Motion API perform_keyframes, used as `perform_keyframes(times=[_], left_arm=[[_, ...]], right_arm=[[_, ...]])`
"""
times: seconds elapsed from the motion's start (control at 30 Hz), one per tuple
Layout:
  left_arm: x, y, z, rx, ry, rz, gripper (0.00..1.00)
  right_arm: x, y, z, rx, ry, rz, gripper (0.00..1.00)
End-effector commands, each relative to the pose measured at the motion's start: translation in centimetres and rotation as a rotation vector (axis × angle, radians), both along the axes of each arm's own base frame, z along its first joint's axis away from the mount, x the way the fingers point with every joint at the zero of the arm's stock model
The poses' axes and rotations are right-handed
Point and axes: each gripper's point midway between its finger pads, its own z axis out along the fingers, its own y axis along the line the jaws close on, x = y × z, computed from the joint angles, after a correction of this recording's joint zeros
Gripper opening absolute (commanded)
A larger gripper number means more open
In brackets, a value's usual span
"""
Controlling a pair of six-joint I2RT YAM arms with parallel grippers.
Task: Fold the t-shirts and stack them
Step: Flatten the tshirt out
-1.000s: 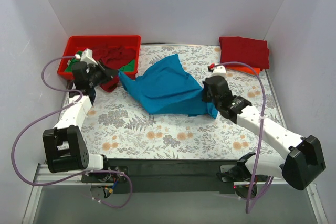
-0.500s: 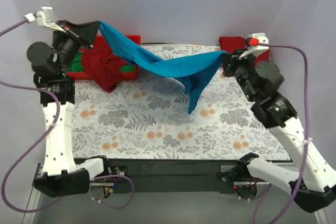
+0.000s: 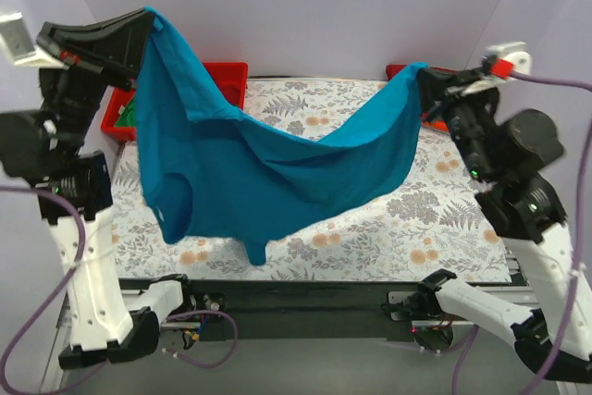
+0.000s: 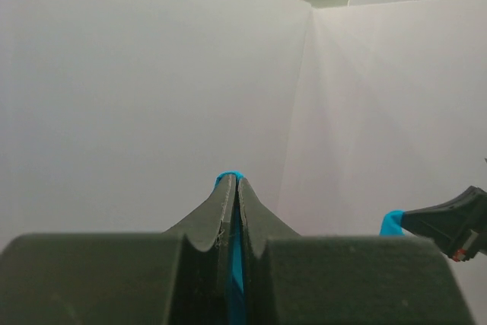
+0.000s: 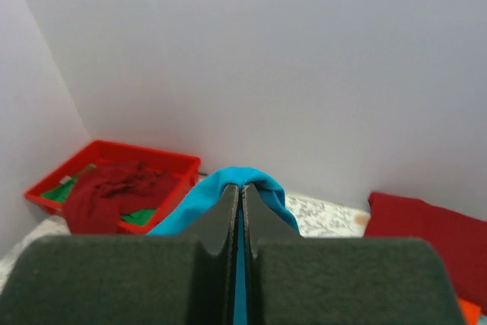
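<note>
Left gripper (image 3: 146, 18), high at 10 o'clock in the top view, is pinched tight on an edge of the blue shirt (image 3: 268, 173), with only cloth between its fingers. Right gripper (image 3: 425, 73), high at 2 o'clock, is clamped just as tightly on another edge, and a blue fold pokes past its tips in the wrist view. The shirt hangs between the two, sagging in the middle, its lower part draping toward 7 o'clock over the table (image 3: 444, 210); whether the hem touches the table I cannot tell. At 11 o'clock a red bin (image 5: 144, 150) holds crumpled dark red cloth (image 5: 114, 184) and something green (image 5: 137, 217). At 1 o'clock lies a folded red shirt (image 5: 426, 226), with orange cloth (image 5: 466, 311) under its edge
</note>
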Motion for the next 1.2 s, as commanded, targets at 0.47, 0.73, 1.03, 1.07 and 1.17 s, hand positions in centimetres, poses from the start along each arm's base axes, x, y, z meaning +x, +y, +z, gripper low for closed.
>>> perform_keyframes(times=[0.47,0.73,1.03,1.07,1.17], left_arm=[[22.8,-0.4,-16.4,0.028,0.461,-0.164,0.0],[13.2,-0.9,-10.7,0.071,0.256,-0.109,0.0],[-4.6,-1.6,-2.1,0.127,-0.106,-0.01,0.0],[-6.3,-1.6,-0.9,0.132,-0.148,0.008,0.0],[-10.3,-1.9,1.2,0.135,-0.22,0.018,0.0]], right_arm=[[16.6,-2.7,-10.8,-0.11,0.275,-0.301,0.01],[10.0,-4.4,-5.9,-0.057,0.127,-0.274,0.01],[-2.2,-7.0,2.2,0.013,-0.155,-0.213,0.01],[-3.1,-7.2,2.6,0.017,-0.173,-0.208,0.01],[-6.4,-8.0,4.5,0.04,-0.252,-0.198,0.01]])
